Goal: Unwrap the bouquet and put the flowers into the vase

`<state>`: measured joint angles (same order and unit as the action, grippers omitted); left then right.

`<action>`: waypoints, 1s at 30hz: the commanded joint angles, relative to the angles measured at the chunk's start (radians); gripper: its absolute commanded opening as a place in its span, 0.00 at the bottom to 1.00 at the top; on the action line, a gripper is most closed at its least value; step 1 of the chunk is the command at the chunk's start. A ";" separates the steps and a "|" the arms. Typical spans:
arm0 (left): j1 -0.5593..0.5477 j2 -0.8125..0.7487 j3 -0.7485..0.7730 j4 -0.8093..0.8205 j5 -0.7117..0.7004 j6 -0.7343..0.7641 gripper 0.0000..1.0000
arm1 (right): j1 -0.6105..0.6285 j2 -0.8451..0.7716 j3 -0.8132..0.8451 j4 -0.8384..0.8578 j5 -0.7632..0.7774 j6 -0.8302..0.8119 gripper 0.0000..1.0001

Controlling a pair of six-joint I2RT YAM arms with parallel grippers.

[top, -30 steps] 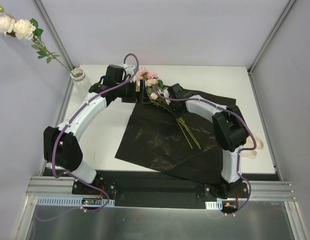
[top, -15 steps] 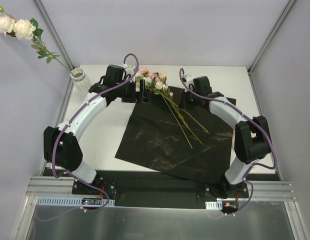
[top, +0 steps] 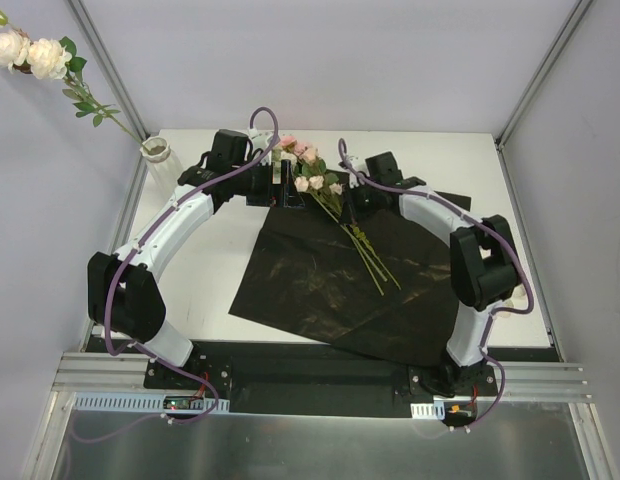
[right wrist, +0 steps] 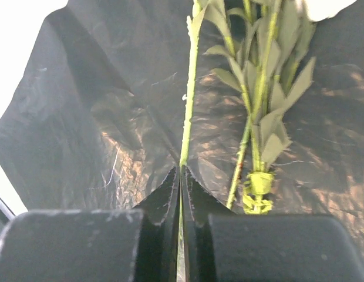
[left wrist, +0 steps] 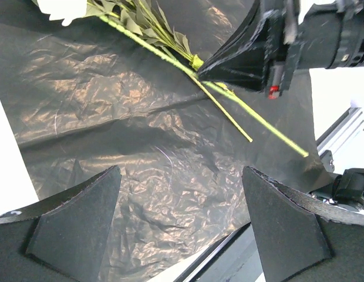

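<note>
- Top view: flowers [top: 312,178] unwrapped and lying on a black sheet [top: 310,295] spread flat across the white bench [top: 220,280], pink and cream blooms toward the far edge, thin green stems fanning toward the near side.
- Right pincer [top: 352,200] pressed together, pinching one long stem of the bunch partway down. In its wrist view, that stem running straight into the slit between the closed fingers [right wrist: 164,200].
- Just beside that grip, the other stems and leaves, bound low down by a green tie [right wrist: 258,189], resting on the crinkled sheet.
- Left pincer [top: 283,185] spread wide and holding nothing, hovering beside the blooms near the sheet's far corner. In its wrist view, both fingers [left wrist: 76,229] well apart over bare sheet, with the stems crossing farther off.
- Vase [top: 157,151], white and upright at the far left corner of the bench, well apart from the sheet, already carrying one tall leafy stem topped with white roses [top: 30,52] and leaning left.
</note>
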<state>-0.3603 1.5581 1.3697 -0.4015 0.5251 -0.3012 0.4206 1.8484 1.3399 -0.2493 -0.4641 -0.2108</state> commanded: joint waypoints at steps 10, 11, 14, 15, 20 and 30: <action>-0.002 0.005 -0.003 0.024 0.038 -0.022 0.84 | 0.164 0.113 0.174 -0.197 0.360 -0.145 0.34; -0.002 0.007 -0.003 0.024 0.039 -0.022 0.84 | 0.167 0.123 0.182 -0.194 0.355 -0.144 0.35; -0.002 0.007 -0.003 0.026 0.039 -0.026 0.84 | 0.168 0.150 0.196 -0.188 0.351 -0.145 0.35; -0.002 0.007 -0.003 0.027 0.039 -0.027 0.84 | 0.170 0.159 0.196 -0.186 0.349 -0.148 0.35; -0.002 0.007 -0.004 0.029 0.044 -0.030 0.84 | 0.175 0.192 0.219 -0.177 0.326 -0.147 0.36; -0.002 0.003 -0.007 0.030 0.046 -0.036 0.84 | 0.204 0.271 0.304 -0.173 0.375 -0.139 0.34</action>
<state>-0.3603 1.5654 1.3697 -0.4007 0.5468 -0.3290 0.6056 2.1014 1.5860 -0.4232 -0.1322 -0.3454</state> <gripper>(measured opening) 0.837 0.343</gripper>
